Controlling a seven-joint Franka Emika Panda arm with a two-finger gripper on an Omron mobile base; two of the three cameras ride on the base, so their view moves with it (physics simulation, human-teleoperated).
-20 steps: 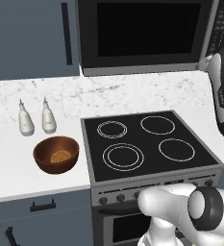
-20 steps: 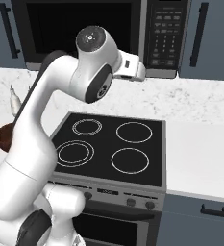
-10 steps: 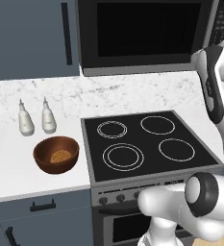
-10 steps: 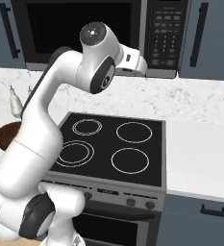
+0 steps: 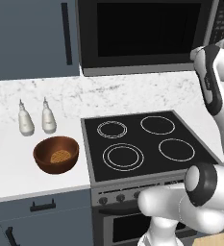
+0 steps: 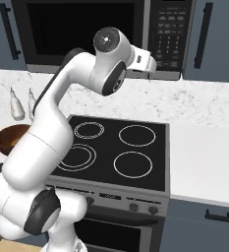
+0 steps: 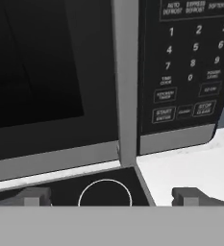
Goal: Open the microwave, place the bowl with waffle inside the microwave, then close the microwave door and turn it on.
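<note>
The microwave [image 5: 147, 36] hangs above the stove [image 5: 144, 144], and its door [image 5: 142, 33] is shut, flush with the grey frame. The arm [image 6: 71, 113] reaches up from the base, its hand near the lower right of the microwave in the right base view, at the lower left edge of the button panel [image 6: 166, 34]. In the hand view the gripper [image 7: 111, 197] faces the grey post between the door's dark window and the panel; its two fingertips [image 7: 31, 196] stand wide apart at the bottom edge with nothing between them, so the jaws are open. Below the microwave's lower frame in that view lies a strip of white counter and the back of the stove with one burner ring [image 7: 105, 192]. The bowl [image 5: 56, 154] sits on the white counter [image 5: 17, 163] left of the stove, close to the stove's edge, with the waffle [image 5: 59, 156] lying flat in its bottom. Two small white bottles [image 5: 35, 117] stand side by side just behind the bowl, near the marble backsplash. In the right base view the bowl's rim [image 6: 5, 138] peeks out from behind the arm.
</note>
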